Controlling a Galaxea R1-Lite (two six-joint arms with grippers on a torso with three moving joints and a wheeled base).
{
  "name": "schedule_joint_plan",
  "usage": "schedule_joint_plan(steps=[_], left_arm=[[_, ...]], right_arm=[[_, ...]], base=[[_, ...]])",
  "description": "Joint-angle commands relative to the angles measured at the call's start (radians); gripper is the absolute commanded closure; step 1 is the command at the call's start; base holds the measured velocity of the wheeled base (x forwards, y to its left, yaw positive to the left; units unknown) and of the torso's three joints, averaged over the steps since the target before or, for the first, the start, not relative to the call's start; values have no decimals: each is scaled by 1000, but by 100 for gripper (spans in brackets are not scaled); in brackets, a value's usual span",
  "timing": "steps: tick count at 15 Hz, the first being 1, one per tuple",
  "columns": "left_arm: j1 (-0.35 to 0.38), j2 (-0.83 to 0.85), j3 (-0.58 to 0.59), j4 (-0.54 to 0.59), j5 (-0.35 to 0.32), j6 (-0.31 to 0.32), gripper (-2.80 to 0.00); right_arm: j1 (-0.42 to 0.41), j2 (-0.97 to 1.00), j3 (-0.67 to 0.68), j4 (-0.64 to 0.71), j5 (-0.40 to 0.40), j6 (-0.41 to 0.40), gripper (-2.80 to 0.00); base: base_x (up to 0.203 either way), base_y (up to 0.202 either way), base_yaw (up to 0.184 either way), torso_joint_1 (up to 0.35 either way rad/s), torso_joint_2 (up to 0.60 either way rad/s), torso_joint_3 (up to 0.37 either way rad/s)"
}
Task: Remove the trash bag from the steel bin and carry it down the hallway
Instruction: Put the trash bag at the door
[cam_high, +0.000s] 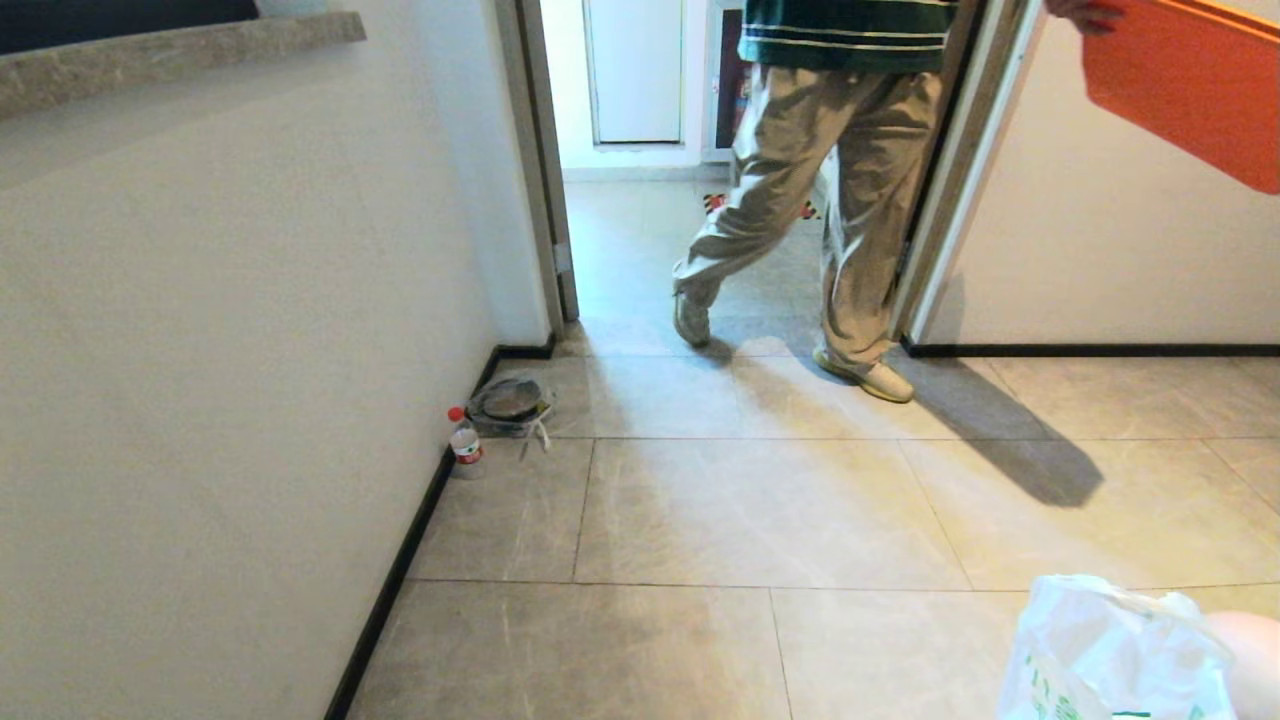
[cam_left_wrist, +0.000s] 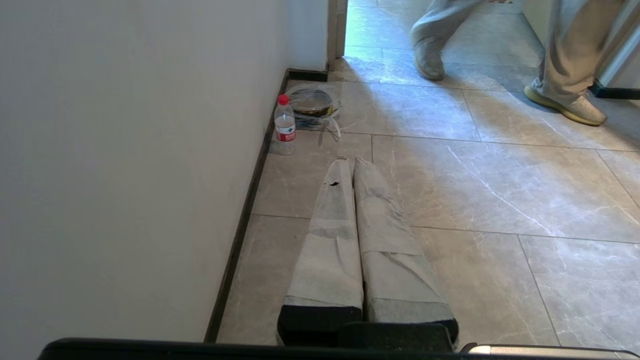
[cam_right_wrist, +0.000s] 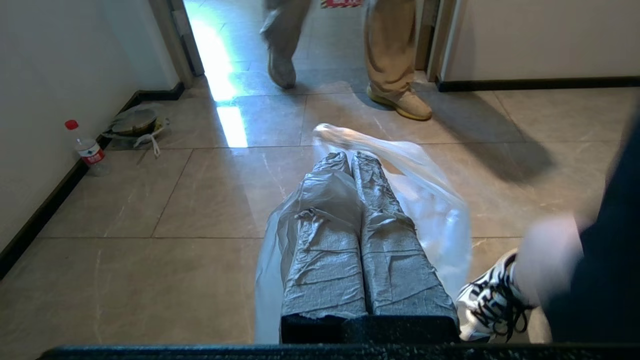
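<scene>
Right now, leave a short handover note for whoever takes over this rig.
Right gripper: shut on the trash bag, the thin white plastic draped over both fingers; the bag hangs at the head view's lower right.
Left gripper: shut, empty, held over the tile floor near the wall.
Steel bin: not in view, so the bag is already out.
Ahead: open doorway with a person stepping through it; a second person's sneaker is close beside the right gripper. Water bottle and a bagged bowl sit by the skirting.
Left: carry the bag down the hallway.
</scene>
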Motion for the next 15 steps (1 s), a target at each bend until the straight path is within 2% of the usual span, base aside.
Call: schedule_joint_plan(steps=[1, 15], left_arm=[[0, 0, 0, 0, 0, 0, 0], [0, 0, 0, 0, 0, 0, 0]], right_arm=[[0, -1, 31, -1, 0, 0, 0], [0, -1, 31, -1, 0, 0, 0]], base=[[0, 0, 0, 0, 0, 0], [0, 0, 0, 0, 0, 0]])
